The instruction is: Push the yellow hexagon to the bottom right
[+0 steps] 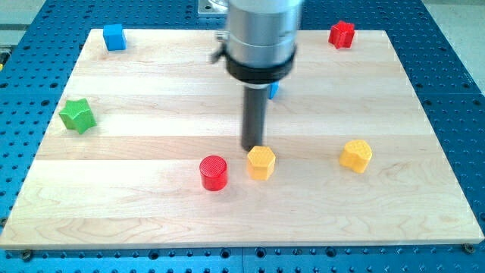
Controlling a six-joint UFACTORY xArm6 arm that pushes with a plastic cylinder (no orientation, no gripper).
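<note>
A yellow hexagon [261,162] lies on the wooden board just below the board's centre. My tip [251,147] stands right at the hexagon's upper left edge, touching it or nearly so. A second yellow block [356,155], heart-shaped, lies to the right, well apart from the tip. A red cylinder [214,172] stands just to the left of the hexagon.
A green star-shaped block [77,115] lies at the left edge. A blue cube [114,36] sits at the top left, a red block [342,34] at the top right. A blue block [274,90] shows partly behind the arm's body.
</note>
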